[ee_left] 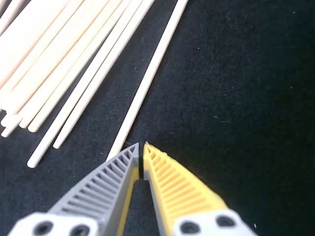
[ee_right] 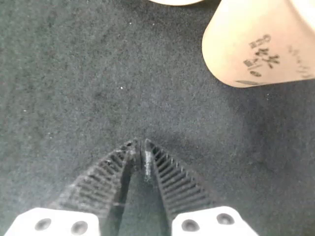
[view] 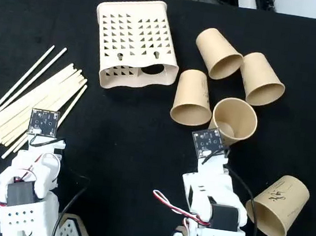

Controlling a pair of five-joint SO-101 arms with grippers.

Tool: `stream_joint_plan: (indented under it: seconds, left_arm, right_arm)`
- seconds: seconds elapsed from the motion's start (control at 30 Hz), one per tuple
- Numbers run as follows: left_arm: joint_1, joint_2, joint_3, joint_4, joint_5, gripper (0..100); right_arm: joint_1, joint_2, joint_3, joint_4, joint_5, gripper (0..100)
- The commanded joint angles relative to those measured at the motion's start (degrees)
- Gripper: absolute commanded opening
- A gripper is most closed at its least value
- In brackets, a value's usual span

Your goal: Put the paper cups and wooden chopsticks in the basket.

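Several tan paper cups lie right of centre in the high view: three on their sides [view: 219, 53] [view: 261, 79] [view: 191, 98], one upright [view: 234, 121], and one on its side [view: 279, 205] near the front right. A pile of wooden chopsticks [view: 35, 99] lies at the left. The cream basket [view: 134, 42] lies on its side at the back. My left gripper [ee_left: 141, 146] is shut and empty, its tips beside one chopstick [ee_left: 147, 78]. Low over the cloth, my right gripper [ee_right: 139, 143] is shut on nothing, with a printed cup [ee_right: 261, 44] just ahead.
Black cloth [view: 125, 148] covers the table. The left arm [view: 27, 182] and right arm [view: 213, 207] stand at the front edge, with cables [view: 164, 203] between them. Bare cloth lies between the chopsticks and the cups in front of the basket.
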Motion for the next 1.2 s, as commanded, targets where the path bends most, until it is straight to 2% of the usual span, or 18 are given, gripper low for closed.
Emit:
stream_joint_plan:
  seconds: [0.0,0.13,0.27,0.4,0.57,0.67,0.73,0.8,0.87,1.0,1.17]
  left_arm:
    - [0.3,-0.2,1.0,0.3,0.0,3]
    - [0.5,-0.4,0.9,-0.5,0.0,3]
    - [-0.1,-0.4,0.7,-14.0,-0.2,3]
    - [0.6,-0.4,0.7,-24.1,0.1,3]
    - [6.1,-0.4,0.5,-35.8,0.2,3]
    - [10.7,-0.4,0.5,-40.1,5.4,4]
    - [12.7,-0.1,0.9,-43.7,11.9,11]
    - [13.7,0.0,1.0,-45.3,17.6,19]
    - [14.5,0.1,1.0,-45.5,19.0,19]
    - [17.7,0.1,0.9,-46.0,19.4,20]
    - [19.0,2.9,0.8,-50.5,19.1,20]
  right_arm:
    - [0.7,-3.0,-0.4,0.2,0.2,1.1]
    - [0.7,-3.0,-0.4,0.2,0.2,1.1]
    - [0.1,-3.0,-0.4,0.2,0.2,1.1]
    - [-2.4,-3.0,-0.4,0.2,-0.1,1.1]
    - [-4.7,-3.0,-0.4,0.2,0.2,1.1]
    - [-4.8,-3.0,-0.4,-1.4,0.5,1.2]
    - [-5.6,-3.0,-0.5,-4.6,6.1,3.7]
    - [-6.0,-3.0,-0.4,-5.1,14.2,8.2]
    - [-6.1,-3.0,-0.4,-5.2,18.7,11.3]
    - [-6.1,-2.6,-0.4,-5.1,19.1,11.7]
    - [-6.1,-2.9,-0.4,-3.5,19.2,11.7]
